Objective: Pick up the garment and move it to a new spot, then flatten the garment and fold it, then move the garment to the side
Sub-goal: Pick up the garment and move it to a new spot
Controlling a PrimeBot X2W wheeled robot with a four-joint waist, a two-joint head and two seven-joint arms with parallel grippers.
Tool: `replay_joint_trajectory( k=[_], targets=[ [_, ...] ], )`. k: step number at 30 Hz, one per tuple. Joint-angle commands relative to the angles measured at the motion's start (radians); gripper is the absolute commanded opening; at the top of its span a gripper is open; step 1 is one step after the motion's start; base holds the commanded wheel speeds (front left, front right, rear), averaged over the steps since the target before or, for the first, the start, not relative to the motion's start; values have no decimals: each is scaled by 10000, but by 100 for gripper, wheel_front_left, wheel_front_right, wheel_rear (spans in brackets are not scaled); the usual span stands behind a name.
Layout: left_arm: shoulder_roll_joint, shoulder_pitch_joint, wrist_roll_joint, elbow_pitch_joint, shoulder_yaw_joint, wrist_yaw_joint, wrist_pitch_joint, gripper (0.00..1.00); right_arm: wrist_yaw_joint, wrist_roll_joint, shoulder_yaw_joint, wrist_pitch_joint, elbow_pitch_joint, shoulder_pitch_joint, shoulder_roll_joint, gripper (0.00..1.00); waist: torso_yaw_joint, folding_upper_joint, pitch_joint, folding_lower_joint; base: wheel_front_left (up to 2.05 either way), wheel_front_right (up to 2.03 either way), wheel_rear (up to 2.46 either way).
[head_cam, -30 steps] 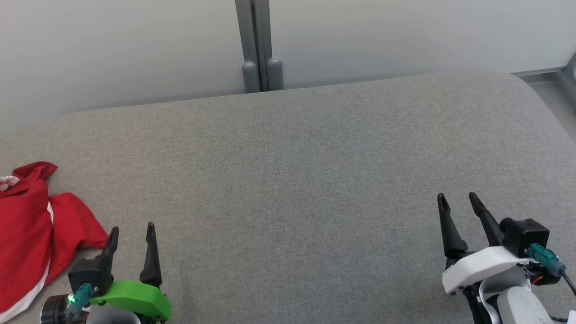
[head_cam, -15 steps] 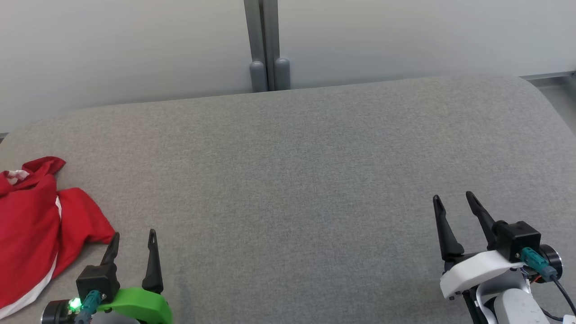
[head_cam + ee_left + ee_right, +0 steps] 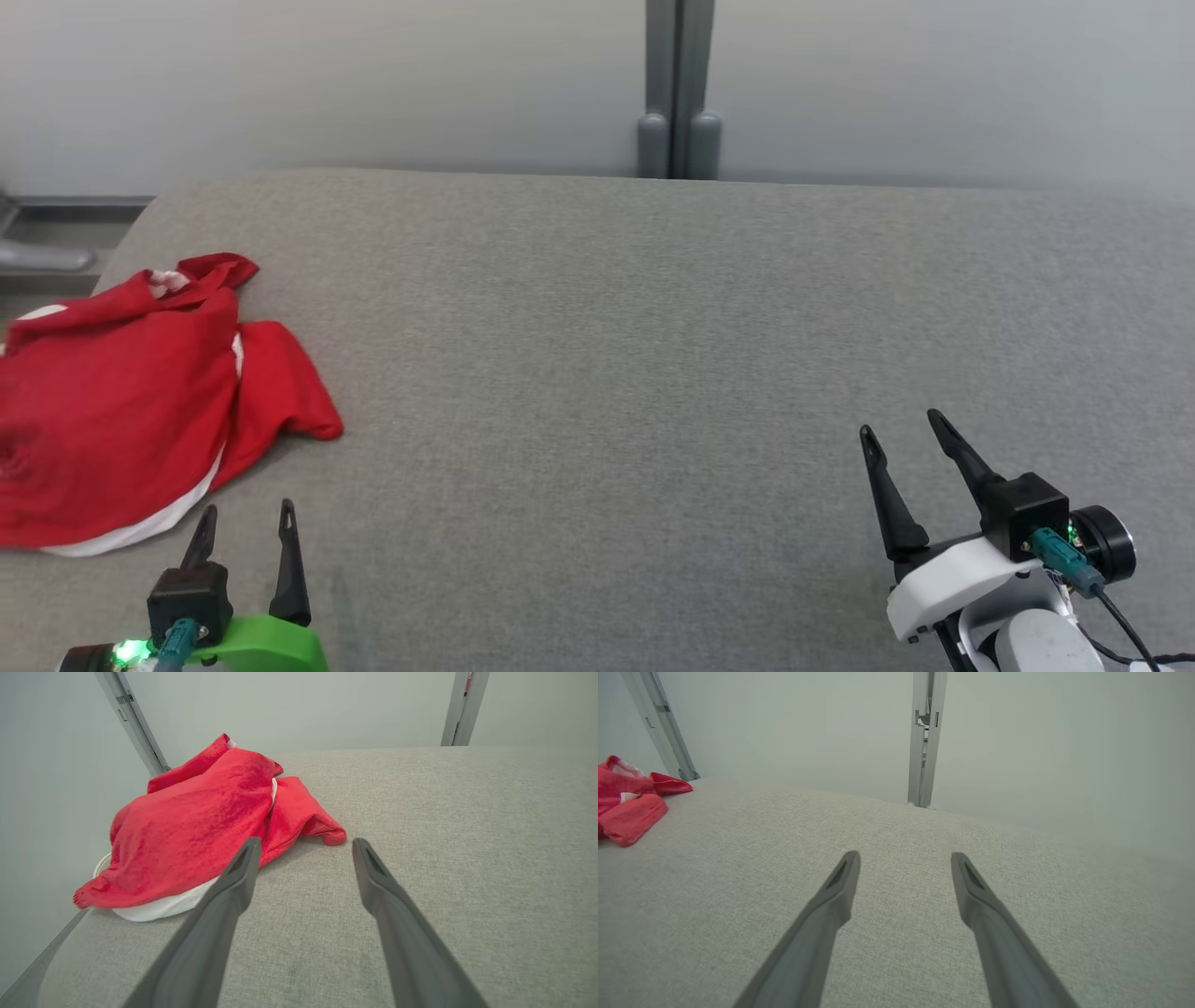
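Observation:
The garment [image 3: 131, 392] is a red piece with white trim, lying crumpled at the left end of the grey padded table [image 3: 607, 355]. In the left wrist view the garment [image 3: 196, 821] lies just ahead and left of my fingers. My left gripper [image 3: 245, 511] stands open near the front edge, a little in front of the garment's white hem, touching nothing. My right gripper [image 3: 901, 425] is open at the lower right, far from the cloth, with bare table between its fingers. The right wrist view catches the garment [image 3: 630, 802] at its far left.
A pale wall runs behind the table, with a grey upright post [image 3: 679, 93] at the back middle. The table's left end [image 3: 140, 215] drops off beside the garment. A slanted metal frame bar [image 3: 135, 723] stands behind the cloth.
The head camera has swung left, so the garment and post sit further right in the picture. Both grippers stay open and hold nothing.

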Motion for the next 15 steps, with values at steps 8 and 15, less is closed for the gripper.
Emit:
replay_joint_trajectory(
  k=[8, 15],
  targets=[
    [76, 73, 107, 250, 561, -30, -69, 100, -8, 16, 344, -93, 261, -315, -53, 100, 2524, 0, 328, -1, 0, 0, 0],
    [-5, 42, -64, 486, 953, -208, -70, 100, -8, 66, 547, -93, 453, -533, -57, 100, 3226, 0, 542, -1, 0, 0, 0]
  ],
)
